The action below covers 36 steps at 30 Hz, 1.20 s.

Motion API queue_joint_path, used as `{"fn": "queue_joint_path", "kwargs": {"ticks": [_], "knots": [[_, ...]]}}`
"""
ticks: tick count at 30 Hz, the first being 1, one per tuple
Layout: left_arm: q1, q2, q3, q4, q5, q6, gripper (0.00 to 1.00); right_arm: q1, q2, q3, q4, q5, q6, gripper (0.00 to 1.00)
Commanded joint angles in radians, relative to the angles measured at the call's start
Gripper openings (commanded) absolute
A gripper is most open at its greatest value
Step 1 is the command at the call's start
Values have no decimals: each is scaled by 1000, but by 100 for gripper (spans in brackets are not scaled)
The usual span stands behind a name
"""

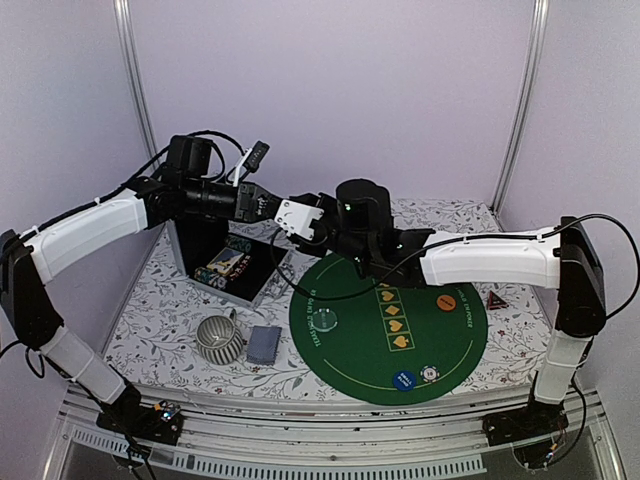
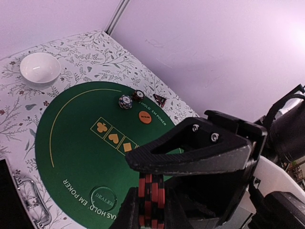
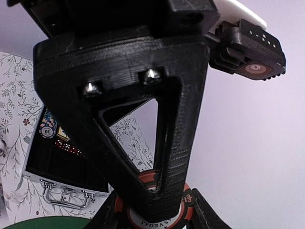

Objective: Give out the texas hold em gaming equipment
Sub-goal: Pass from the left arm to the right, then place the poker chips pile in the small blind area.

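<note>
— Where is the left gripper (image 2: 151, 213)?
— Raised above the 11 o'clock edge of the green mat (image 1: 345, 355). It pinches a stack of red-and-black chips (image 2: 151, 188) between its fingers.
— And the right gripper (image 3: 156, 215)?
— Nose to nose with the left one. Its fingers (image 3: 108, 217) stand at 3 and 9 o'clock of the stack's end chip. I cannot tell whether they touch it.
— The rest of the kit?
— On the mat, a blue chip (image 1: 404, 380) lies at 6 o'clock with a white chip (image 1: 430, 374) just beside it. An orange chip (image 1: 447, 301) lies at 2 o'clock and a pale dealer button (image 1: 327, 320) at 9 o'clock. The red marker (image 1: 496, 299) lies just off the mat at 3 o'clock. The deck of cards (image 1: 264, 344) lies off the mat's 9 o'clock side, beside the ribbed mug (image 1: 220, 338). The open case (image 1: 230, 268) is at 12 o'clock of both.
</note>
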Motion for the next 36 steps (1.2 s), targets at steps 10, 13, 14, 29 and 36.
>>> {"fn": "queue_joint_path", "kwargs": {"ticks": [10, 13, 14, 29, 36], "knots": [[-2, -30, -2, -4, -72, 54, 76, 11, -45, -2, -74, -1, 91, 2], [10, -59, 0, -24, -142, 82, 98, 8, -62, -10, -156, -20, 142, 2], [14, -69, 1, -36, -172, 95, 98, 7, -70, -18, -189, -28, 159, 2], [76, -202, -18, -226, -511, 285, 98, -3, -188, -208, -595, -246, 646, 2], [76, -336, -207, -69, -623, 254, 98, 5, -76, -200, -690, -226, 864, 2]]}}
